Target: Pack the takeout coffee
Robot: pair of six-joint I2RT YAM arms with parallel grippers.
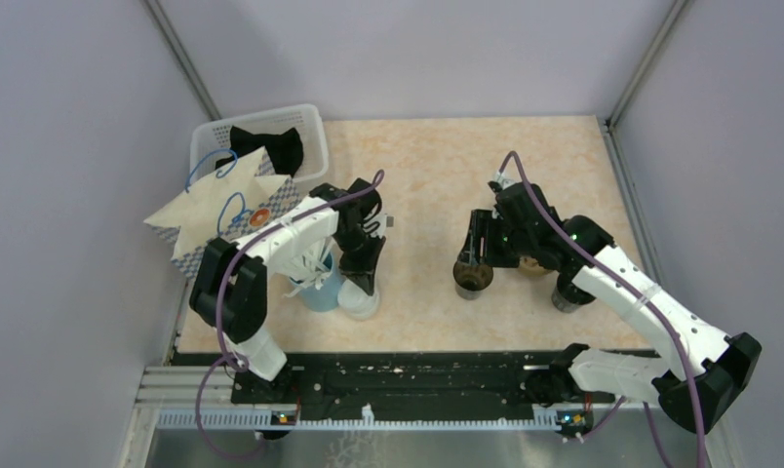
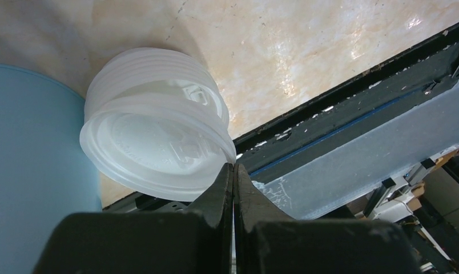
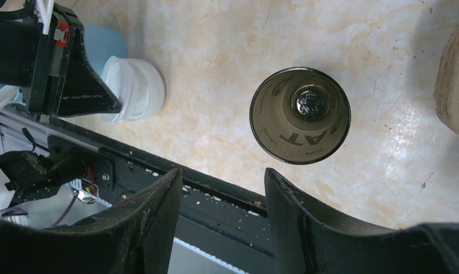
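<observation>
A lidless dark cup (image 1: 470, 278) stands open on the table and also shows in the right wrist view (image 3: 300, 116). My right gripper (image 1: 474, 252) is open just above and beside it, jaws (image 3: 224, 177) wide and empty. A stack of translucent white lids (image 1: 361, 300) stands beside the light blue cup of straws (image 1: 315, 292). My left gripper (image 1: 361, 275) is shut (image 2: 233, 166) on the rim of the top lid (image 2: 153, 148), which is tilted. A lidded dark cup does not show. A second dark cup (image 1: 567, 295) is mostly hidden under my right arm.
A white paper bag with blue handles (image 1: 217, 210) leans by a white basket (image 1: 312, 125) at the back left. A tan cardboard piece (image 3: 457, 85) lies right of the open cup. The black rail (image 3: 216, 200) runs along the table's near edge.
</observation>
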